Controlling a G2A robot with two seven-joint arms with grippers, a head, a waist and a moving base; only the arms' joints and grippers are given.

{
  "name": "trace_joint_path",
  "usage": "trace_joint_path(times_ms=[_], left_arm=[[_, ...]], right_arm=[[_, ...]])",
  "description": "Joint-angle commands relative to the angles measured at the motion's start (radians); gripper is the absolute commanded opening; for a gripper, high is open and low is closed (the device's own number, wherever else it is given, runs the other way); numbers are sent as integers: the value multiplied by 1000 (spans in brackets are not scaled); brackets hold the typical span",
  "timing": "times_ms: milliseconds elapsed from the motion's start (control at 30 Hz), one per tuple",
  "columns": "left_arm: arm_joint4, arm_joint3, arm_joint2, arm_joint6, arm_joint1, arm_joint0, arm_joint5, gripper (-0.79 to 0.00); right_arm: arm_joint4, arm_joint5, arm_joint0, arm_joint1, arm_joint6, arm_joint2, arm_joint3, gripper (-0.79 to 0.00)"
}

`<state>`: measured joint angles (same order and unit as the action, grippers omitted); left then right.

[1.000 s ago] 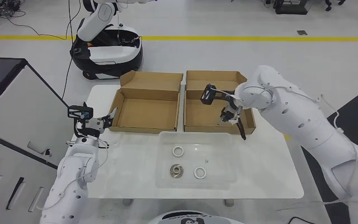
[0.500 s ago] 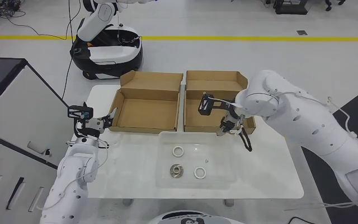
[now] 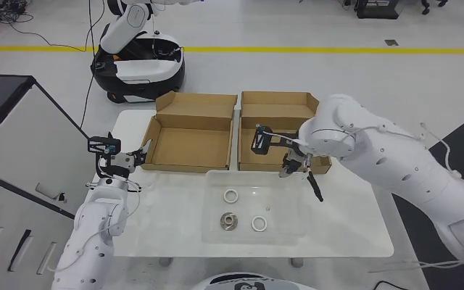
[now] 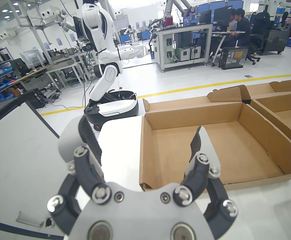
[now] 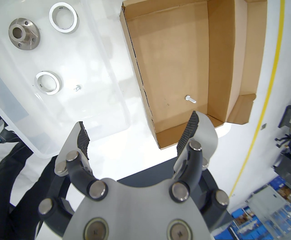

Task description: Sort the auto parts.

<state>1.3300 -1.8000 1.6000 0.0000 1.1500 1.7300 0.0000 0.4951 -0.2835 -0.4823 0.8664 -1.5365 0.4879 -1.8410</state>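
A clear plastic bin (image 3: pixel 286 221) at the table's front holds two metal rings (image 3: pixel 230 196) (image 3: pixel 259 223), a flanged hub (image 3: pixel 228 220) and a small bolt (image 3: pixel 269 208). In the right wrist view the rings (image 5: pixel 63 19) (image 5: pixel 47 82), the hub (image 5: pixel 23 33) and the small bolt (image 5: pixel 78 87) lie in the bin. One bolt (image 5: pixel 190 99) lies in the right cardboard box (image 3: pixel 286 123). My right gripper (image 5: pixel 137 128) hangs open and empty over that box's front wall, beside the bin. My left gripper (image 4: pixel 141 134) is open and empty at the left box's (image 4: pixel 204 145) outer corner.
The left cardboard box (image 3: pixel 190 138) has nothing in it. Both boxes stand side by side behind the bin, flaps raised. A grey cabinet (image 3: pixel 29 130) stands off the table's left edge. Bare white tabletop (image 3: pixel 174 210) lies left of the bin.
My right gripper has come forward and slightly left from over the right box to its front wall. The left arm has stayed still.
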Motion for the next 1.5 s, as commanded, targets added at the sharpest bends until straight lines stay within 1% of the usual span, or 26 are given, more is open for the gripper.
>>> trace_joint_path(times_ms=[0,133,333,667,1033,1100,1467], left_arm=[[0,0,0,0,0,0,0,0],[0,0,0,0,0,0,0,0],[0,0,0,0,0,0,0,0],[0,0,0,0,0,0,0,0],[0,0,0,0,0,0,0,0],[0,0,0,0,0,0,0,0],[0,0,0,0,0,0,0,0]], right_arm=[[-22,-1,40,9,1,-42,4,0],[-69,3,124,29,1,-156,16,0],[-182,45,260,64,1,-318,-4,0],[-228,60,211,136,1,-318,9,0],[-228,60,209,138,1,-318,10,0],[-213,60,196,137,24,-317,4,0],[-276,127,134,139,1,-316,43,0]])
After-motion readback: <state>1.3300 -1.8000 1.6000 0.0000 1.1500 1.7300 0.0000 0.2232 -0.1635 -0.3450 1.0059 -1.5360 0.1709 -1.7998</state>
